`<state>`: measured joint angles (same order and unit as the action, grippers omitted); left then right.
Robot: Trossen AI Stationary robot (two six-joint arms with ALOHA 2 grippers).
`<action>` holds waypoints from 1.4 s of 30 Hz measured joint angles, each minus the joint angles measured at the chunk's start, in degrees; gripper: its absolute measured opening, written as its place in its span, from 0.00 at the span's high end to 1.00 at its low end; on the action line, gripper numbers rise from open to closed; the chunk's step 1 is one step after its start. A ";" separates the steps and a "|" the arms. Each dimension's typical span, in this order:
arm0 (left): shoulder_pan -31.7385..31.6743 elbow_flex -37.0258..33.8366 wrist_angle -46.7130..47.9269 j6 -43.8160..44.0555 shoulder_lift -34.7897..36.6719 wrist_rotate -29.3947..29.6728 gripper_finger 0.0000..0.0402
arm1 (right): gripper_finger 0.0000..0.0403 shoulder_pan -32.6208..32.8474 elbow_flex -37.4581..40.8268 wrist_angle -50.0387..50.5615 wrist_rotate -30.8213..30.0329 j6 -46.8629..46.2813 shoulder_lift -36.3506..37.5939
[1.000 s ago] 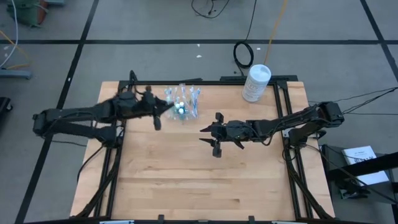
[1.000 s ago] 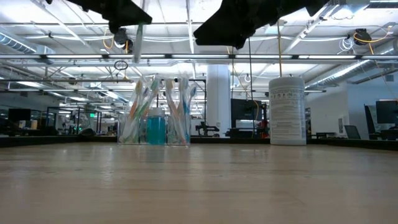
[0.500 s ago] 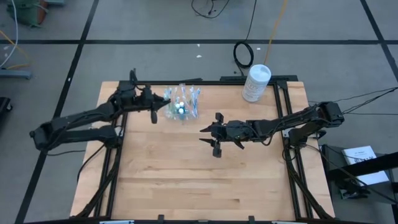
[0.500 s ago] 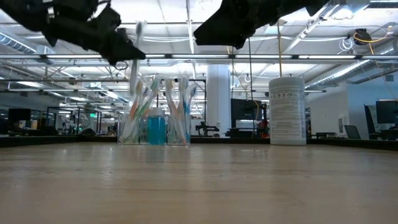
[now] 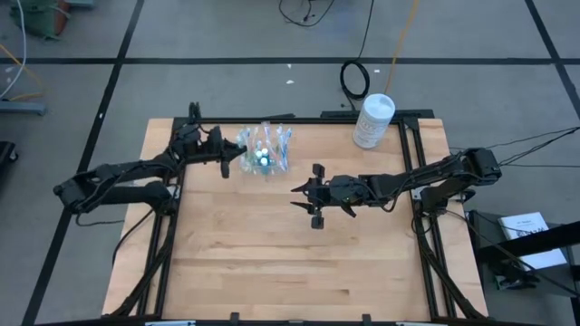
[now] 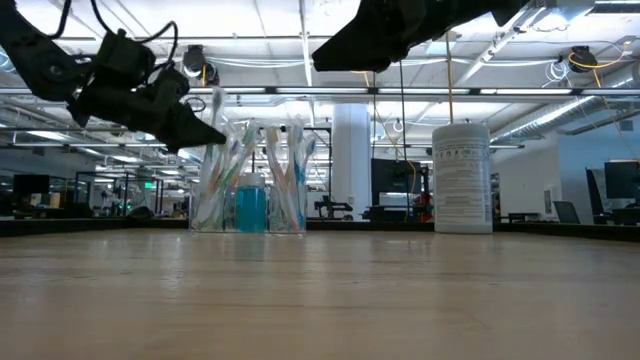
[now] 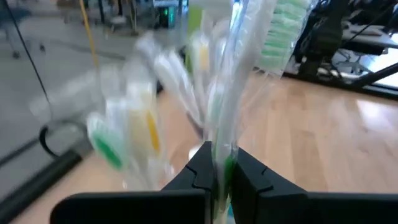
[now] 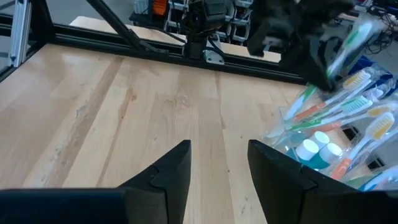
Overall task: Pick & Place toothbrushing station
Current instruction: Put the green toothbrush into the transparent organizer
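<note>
Left tool (image 5: pixel 227 156) pinches a wrapped toothbrush (image 7: pixel 239 81) over the toothbrushing station (image 5: pixel 264 154); right tool (image 5: pixel 314 201) wide, mid-desk; white tub (image 5: pixel 372 120) well clear.

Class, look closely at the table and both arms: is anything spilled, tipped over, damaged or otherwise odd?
Nothing stands out. The toothbrushing station stands upright, brushes fanned out in it. The left pincer grips one wrapped toothbrush beside it. The white tub is upright, and the right pincer hovers open mid-table.

The wooden table (image 5: pixel 272 244) carries the toothbrushing station (image 5: pixel 265 152) (far edge) and a white tub (image 5: pixel 372 120).
</note>
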<state>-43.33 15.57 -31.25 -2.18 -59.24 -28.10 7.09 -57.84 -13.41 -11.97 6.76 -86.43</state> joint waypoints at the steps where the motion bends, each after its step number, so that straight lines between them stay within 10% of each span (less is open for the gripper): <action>1: -0.15 -0.02 -0.09 0.36 -0.96 -0.01 0.95 | 0.63 0.00 0.00 -0.02 0.01 0.09 0.00; 42: 1.43 0.01 7.61 12.68 -8.46 8.79 0.89 | 0.64 0.00 0.00 0.17 0.00 -0.04 -0.02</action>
<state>-41.90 15.58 -23.64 10.50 -67.70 -19.30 7.09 -57.84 -13.23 -11.97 6.72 -86.46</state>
